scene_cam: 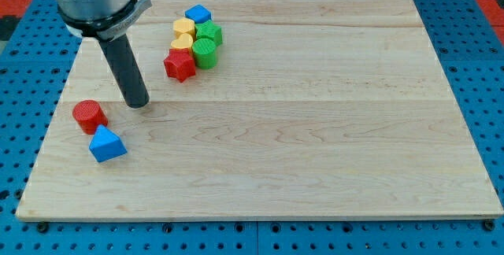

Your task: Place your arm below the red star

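Approach step: my tip [138, 103] sits left of and below the red star [179, 64]. Next: slide right, stop under it. No pincer fitted.

pale wood-grain board [315, 129], red star [179, 64], red cylinder [89, 115], blue triangle [106, 144], blue block [198, 13], two yellow blocks [183, 27], two green blocks [209, 33], dark rod [126, 70], blue pegboard [472, 19]
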### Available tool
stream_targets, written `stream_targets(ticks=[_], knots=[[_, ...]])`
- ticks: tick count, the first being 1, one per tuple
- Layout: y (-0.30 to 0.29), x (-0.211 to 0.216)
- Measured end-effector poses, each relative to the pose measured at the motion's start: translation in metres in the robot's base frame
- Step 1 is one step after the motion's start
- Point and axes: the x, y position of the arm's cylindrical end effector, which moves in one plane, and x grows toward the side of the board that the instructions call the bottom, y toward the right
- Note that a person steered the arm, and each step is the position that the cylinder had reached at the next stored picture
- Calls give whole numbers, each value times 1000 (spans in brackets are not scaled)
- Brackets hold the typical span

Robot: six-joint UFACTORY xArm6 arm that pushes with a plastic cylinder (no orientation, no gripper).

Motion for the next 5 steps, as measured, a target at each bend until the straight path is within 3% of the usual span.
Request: stream_targets(ticks=[2, 5], knots=[[13, -23], [14, -24]])
